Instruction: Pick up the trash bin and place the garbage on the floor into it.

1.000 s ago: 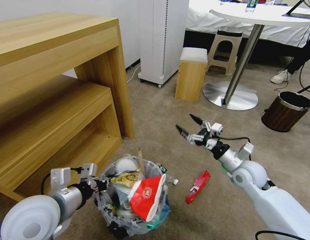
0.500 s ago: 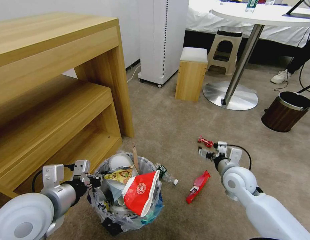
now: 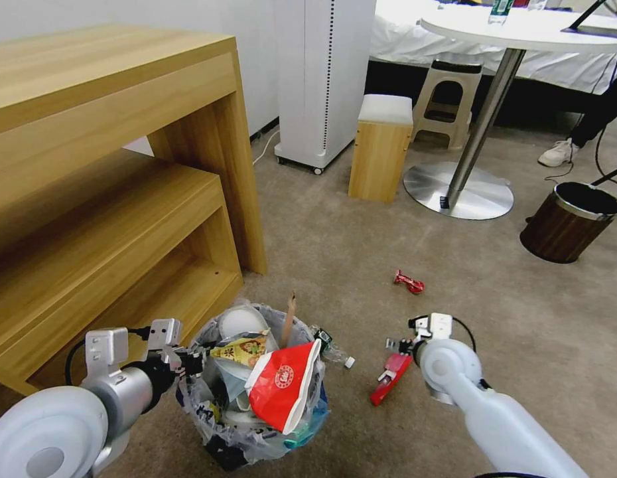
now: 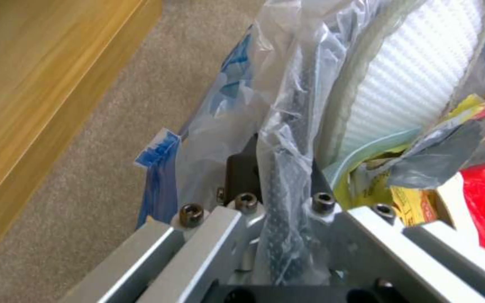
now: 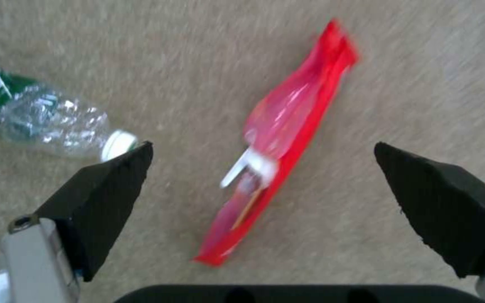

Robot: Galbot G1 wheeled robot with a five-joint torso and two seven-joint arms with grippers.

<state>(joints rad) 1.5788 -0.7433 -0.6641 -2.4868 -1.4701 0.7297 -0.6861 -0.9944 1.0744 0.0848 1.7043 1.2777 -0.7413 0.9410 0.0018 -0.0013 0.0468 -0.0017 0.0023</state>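
One thin red wrapper point(image 5: 279, 143) (light, crinkly) is straddled by the wide-open right gripper point(image 5: 262, 202); mid-length suits pinching, while the trash bin point(image 3: 255, 425) rim is clamped by the left gripper point(image 4: 284, 176).

High head view; close wrist views

Beige carpet point(image 3: 335, 232); wooden stepped desk point(image 3: 103, 166); white cabinet point(image 3: 322, 79); round white table point(image 3: 521, 30); wood-patterned bin point(image 3: 568, 222)

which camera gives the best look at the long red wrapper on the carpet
The right wrist view: the red wrapper lies whole between the open right gripper fingers, with a white utensil visible inside. The head view shows the wrapper small, partly behind the right arm. The left wrist view looks at the bin's rim.
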